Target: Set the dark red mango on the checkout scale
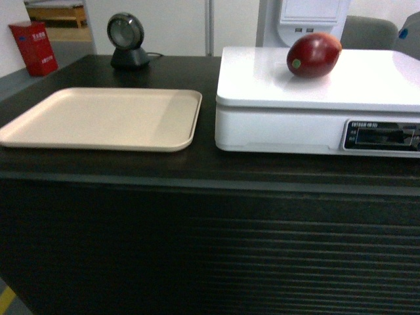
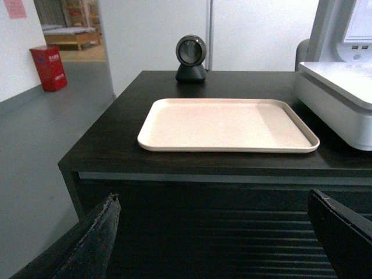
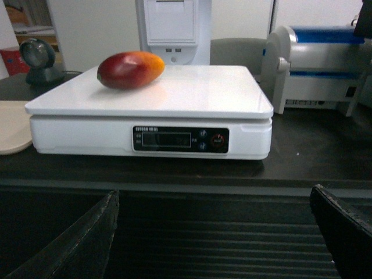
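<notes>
Mango [image 1: 314, 55] on the scale [image 1: 367, 85].
Both sets of fingers [image 2: 87, 244] [image 3: 75, 244] spread wide, empty, just above surface [image 1: 131, 164] height.

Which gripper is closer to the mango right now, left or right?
Right. The right gripper faces the scale with the dark red mango on it, hanging back just above counter level. The left gripper faces the beige tray, farther off to the side.

Small print on the scale [image 3: 150, 110] display is too blurred to read.
</notes>
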Robot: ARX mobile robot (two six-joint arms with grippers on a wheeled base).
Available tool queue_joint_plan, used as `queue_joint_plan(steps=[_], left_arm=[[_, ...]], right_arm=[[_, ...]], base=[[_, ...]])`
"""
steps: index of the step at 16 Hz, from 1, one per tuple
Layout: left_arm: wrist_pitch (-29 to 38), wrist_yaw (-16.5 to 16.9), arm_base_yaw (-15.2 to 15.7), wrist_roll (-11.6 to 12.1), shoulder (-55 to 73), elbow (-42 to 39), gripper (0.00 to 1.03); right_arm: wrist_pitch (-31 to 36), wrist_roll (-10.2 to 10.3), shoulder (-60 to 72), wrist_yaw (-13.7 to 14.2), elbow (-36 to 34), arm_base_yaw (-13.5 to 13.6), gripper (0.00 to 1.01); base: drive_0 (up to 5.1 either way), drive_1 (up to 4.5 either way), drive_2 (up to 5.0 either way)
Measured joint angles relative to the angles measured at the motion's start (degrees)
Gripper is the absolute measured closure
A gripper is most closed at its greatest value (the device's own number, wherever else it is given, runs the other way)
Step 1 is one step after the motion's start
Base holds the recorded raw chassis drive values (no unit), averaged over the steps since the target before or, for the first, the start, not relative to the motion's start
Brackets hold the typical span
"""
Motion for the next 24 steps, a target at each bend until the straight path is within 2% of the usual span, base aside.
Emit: queue_joint_plan(steps=[24], left_arm=[[-0.2, 0.0, 0.0, 0.1, 0.0, 0.0, 0.05]], right_arm=[[-0.1, 0.0, 0.0, 0.0, 0.0, 0.0, 0.03]], base=[[0.0, 0.0, 0.0]])
